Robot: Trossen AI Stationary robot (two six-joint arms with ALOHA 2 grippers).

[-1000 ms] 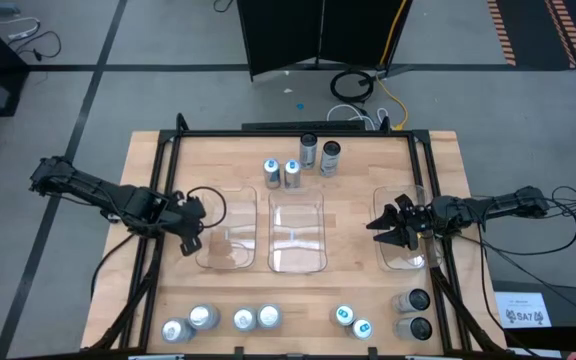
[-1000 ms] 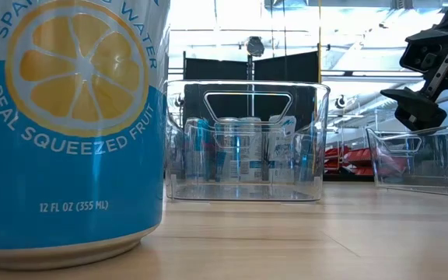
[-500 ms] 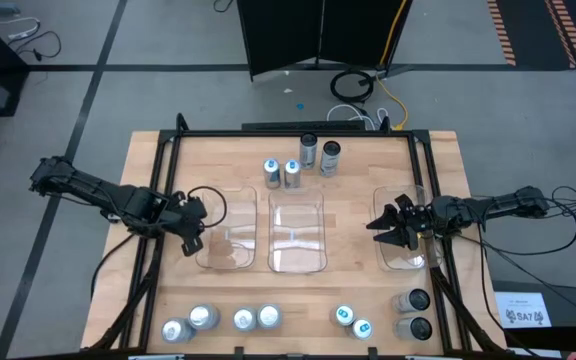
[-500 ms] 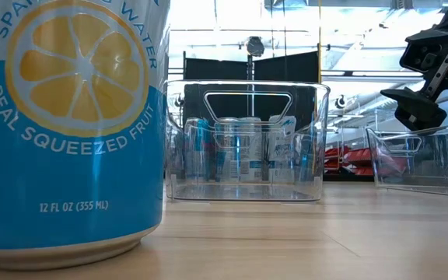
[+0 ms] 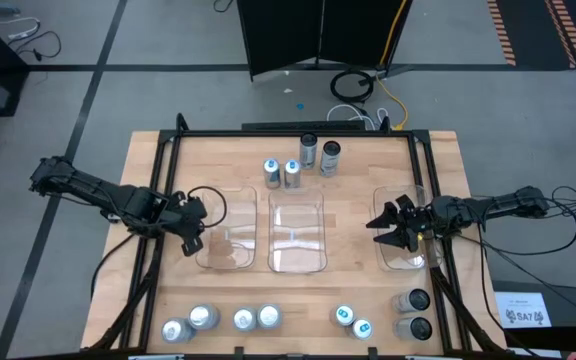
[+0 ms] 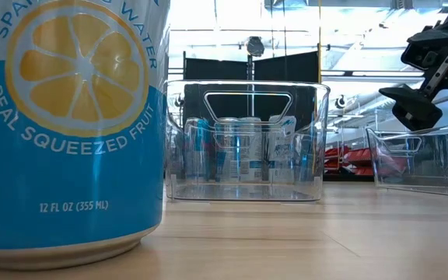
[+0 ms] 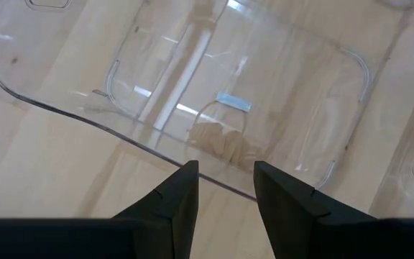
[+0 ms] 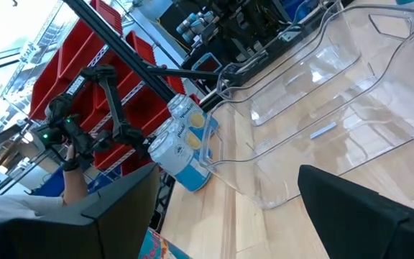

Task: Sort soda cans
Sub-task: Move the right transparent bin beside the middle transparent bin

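Note:
Soda cans stand upright on the table. Two blue-marked cans and two dark ones are at the far side. Several silver-topped cans, two blue-marked ones and two dark ones line the near edge. One near can, blue with a lemon print, fills the low view's left. My left gripper is open and empty above the left bin's left rim. My right gripper is wide open and empty above the right bin's left side; it also shows in the low view.
Three clear plastic bins stand side by side mid-table: left, middle, right. A black frame rail runs round the table. Bare wood lies between the bins and the near row of cans.

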